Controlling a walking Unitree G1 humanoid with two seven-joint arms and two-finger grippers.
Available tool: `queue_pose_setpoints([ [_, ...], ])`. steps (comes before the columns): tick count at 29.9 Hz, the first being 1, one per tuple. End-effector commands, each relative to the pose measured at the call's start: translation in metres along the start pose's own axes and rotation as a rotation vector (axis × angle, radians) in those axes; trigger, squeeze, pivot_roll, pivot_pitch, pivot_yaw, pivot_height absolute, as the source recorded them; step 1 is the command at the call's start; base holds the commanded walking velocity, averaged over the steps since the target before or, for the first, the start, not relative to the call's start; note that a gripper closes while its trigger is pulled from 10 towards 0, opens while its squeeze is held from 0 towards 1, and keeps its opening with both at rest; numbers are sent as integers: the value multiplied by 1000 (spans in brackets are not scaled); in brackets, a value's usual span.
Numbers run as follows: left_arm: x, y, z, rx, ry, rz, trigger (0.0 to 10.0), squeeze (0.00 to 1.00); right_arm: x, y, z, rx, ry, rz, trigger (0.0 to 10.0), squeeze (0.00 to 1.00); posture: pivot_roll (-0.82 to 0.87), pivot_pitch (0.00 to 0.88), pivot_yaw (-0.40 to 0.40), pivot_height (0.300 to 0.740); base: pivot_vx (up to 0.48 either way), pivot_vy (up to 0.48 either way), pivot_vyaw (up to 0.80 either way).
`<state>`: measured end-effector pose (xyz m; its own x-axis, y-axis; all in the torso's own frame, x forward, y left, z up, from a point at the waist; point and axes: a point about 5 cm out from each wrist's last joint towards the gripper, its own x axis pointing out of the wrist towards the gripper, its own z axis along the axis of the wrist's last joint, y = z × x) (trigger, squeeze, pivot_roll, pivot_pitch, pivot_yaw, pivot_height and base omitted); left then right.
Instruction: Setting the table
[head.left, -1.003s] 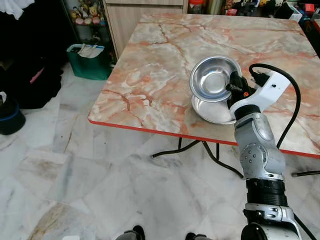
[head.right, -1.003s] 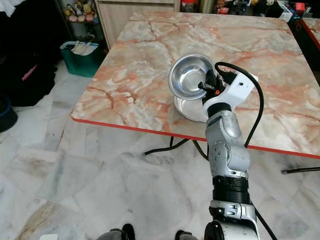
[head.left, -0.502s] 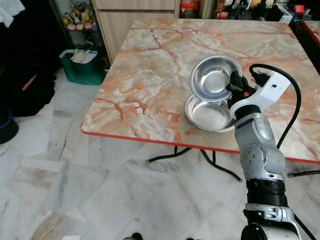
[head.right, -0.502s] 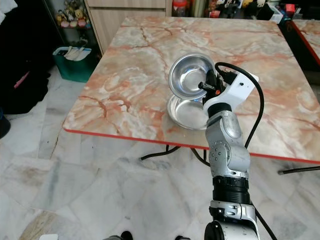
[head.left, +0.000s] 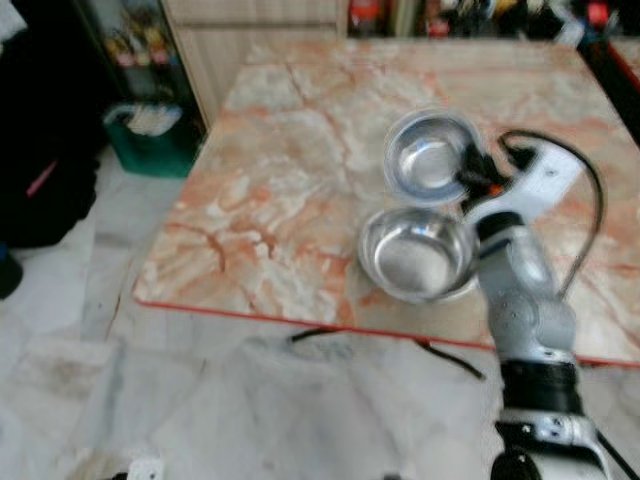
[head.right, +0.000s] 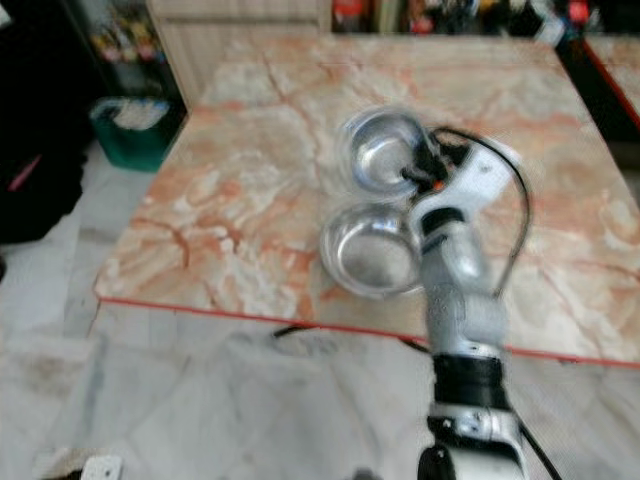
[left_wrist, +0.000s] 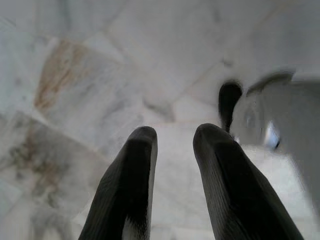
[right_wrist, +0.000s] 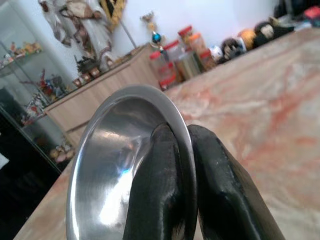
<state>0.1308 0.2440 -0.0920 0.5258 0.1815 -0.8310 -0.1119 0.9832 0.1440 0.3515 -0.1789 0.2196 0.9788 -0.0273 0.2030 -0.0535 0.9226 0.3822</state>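
Marble in pink and orange, veined with white, makes up the square worktop (head.left: 300, 170); its near edge is trimmed in red, and black legs show beneath it; both eye views are blurred. The right gripper (head.left: 468, 178) is raised over the worktop's near-right part, its fingers (right_wrist: 160, 200) closed on the rim of a steel bowl (head.left: 428, 160), one finger inside and one outside; the bowl is held tilted, its hollow facing the robot, clear of the surface. A second bowl (head.left: 415, 255) sits flat on the worktop close to the near edge, directly below and just nearer than the held one. A black cable (head.left: 585, 200) loops from the right wrist over the worktop's right side. The floor (head.left: 150, 400) is pale grey-white marble tile; beyond the worktop's far-left corner stand a green bin (head.left: 150, 140) and a light wooden cabinet (head.left: 260, 30); jars and small figures line the far edge, too blurred to tell apart. The left gripper (left_wrist: 172, 137) hangs over the floor tiles, its fingers slightly parted and holding nothing.
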Motion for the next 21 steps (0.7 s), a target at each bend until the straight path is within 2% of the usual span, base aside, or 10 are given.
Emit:
queue_pose_setpoints([
  [1,-4,10,-16,6,57,31,10000,0,0,16,-2,9,2,52,10000,0,-19,192,29,740,0,0,0],
  [11,-4,9,-16,9,61,27,10000,0,-10,17,-10,-7,56,101,10000,0,-23,191,22,740,0,0,0],
  [15,-5,9,-17,6,59,27,10000,0,-19,15,-13,4,79,59,10000,0,-23,181,19,740,0,0,0],
  [21,-5,9,-18,8,58,28,10000,0,-35,17,-12,35,113,75,10000,0,-29,172,21,740,0,0,0],
])
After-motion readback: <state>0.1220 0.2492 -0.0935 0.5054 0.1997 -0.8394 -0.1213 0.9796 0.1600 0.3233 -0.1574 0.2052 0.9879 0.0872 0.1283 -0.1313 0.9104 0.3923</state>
